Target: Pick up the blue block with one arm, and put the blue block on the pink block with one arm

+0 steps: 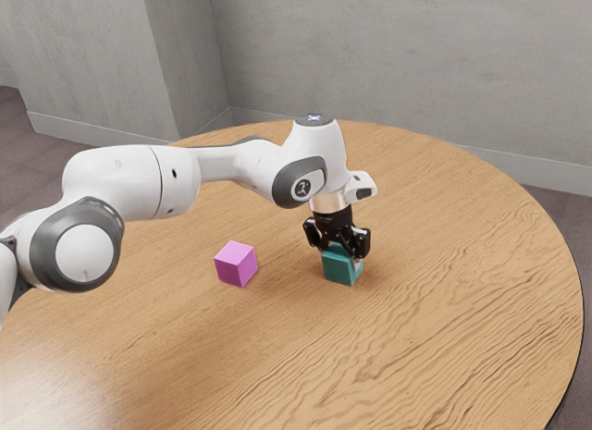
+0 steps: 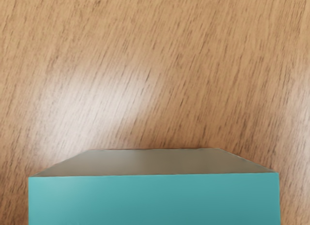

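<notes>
Claw: mine, black, centre of the exterior frame, pointing straight down, set right at the top of the blue block.
Claw state: can't tell if clamped or apart, the block's top edge hides the contact.
Blue block: looks teal, sits on the worktop, centre frame, directly under my claw.
Wrist view: same block looms right under my hand, wood grain of the worktop beyond it.
Pink block: left of centre, flat on the worktop, clearly apart from the blue one, nothing on it.
Arm: white, comes in from the left edge.
</notes>
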Controlling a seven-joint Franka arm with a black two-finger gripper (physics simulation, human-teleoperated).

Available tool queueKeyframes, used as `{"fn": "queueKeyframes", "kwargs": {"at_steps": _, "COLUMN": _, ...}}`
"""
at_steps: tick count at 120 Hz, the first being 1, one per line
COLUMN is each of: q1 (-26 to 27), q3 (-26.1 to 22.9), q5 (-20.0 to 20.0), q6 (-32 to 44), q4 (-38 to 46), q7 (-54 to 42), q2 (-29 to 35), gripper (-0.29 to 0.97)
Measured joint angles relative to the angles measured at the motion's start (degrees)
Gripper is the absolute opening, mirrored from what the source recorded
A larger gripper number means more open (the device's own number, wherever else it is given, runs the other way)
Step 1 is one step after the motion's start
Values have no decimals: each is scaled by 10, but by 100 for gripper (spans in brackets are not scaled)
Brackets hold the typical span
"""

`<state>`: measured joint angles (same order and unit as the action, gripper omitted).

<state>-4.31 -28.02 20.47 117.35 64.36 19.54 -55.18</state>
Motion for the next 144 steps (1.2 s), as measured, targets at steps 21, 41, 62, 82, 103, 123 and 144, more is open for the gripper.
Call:
{"fn": "queueKeyframes", "kwargs": {"at_steps": 21, "q1": 0, "q3": 0, "q5": 2, "q6": -1, "q4": 0, "q7": 2, "q2": 4, "gripper": 38}}
{"fn": "queueKeyframes", "kwargs": {"at_steps": 41, "q1": 0, "q3": 8, "q5": 4, "q6": -8, "q4": 1, "q7": 3, "q2": 30, "gripper": 37}}
{"fn": "queueKeyframes", "kwargs": {"at_steps": 62, "q1": -1, "q3": 23, "q5": 4, "q6": -27, "q4": 18, "q7": 0, "q2": 85, "gripper": 37}}
{"fn": "queueKeyframes", "kwargs": {"at_steps": 82, "q1": -13, "q3": 40, "q5": 1, "q6": -36, "q4": 86, "q7": -3, "q2": 143, "gripper": 37}}
{"fn": "queueKeyframes", "kwargs": {"at_steps": 103, "q1": -57, "q3": 41, "q5": -1, "q6": -33, "q4": 192, "q7": -5, "q2": 222, "gripper": 36}}
{"fn": "queueKeyframes", "kwargs": {"at_steps": 123, "q1": -91, "q3": 41, "q5": -4, "q6": -19, "q4": 273, "q7": -8, "q2": 284, "gripper": 37}}
{"fn": "queueKeyframes", "kwargs": {"at_steps": 144, "q1": -123, "q3": 38, "q5": -5, "q6": 22, "q4": 328, "q7": -18, "q2": 314, "gripper": 36}}
